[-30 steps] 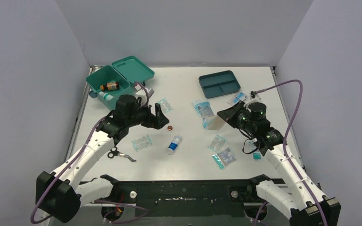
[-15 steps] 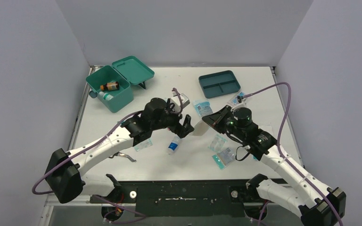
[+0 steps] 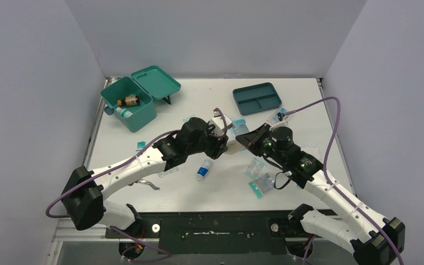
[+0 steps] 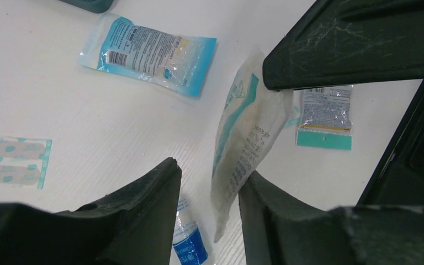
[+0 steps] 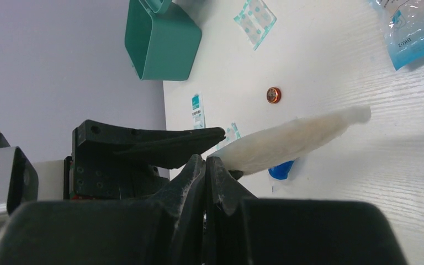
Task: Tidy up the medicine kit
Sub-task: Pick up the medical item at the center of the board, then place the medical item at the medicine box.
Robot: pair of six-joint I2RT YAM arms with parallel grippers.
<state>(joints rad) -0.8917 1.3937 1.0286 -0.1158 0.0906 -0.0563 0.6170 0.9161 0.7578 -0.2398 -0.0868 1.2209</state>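
Medicine kit [image 3: 142,117] sits far left, lid thrown open, bottles [image 3: 128,101] inside. In last second your left arm has swung away from it to table centre; left gripper [image 4: 208,175] now closing, jaws bracketing white pouch [image 4: 243,138]. Right gripper [image 5: 206,161] pinches pouch's upper end, holding it aloft. Looks like mid-air handover, pouch bound for kit. Both arms stretched inward, wrists nearly meeting
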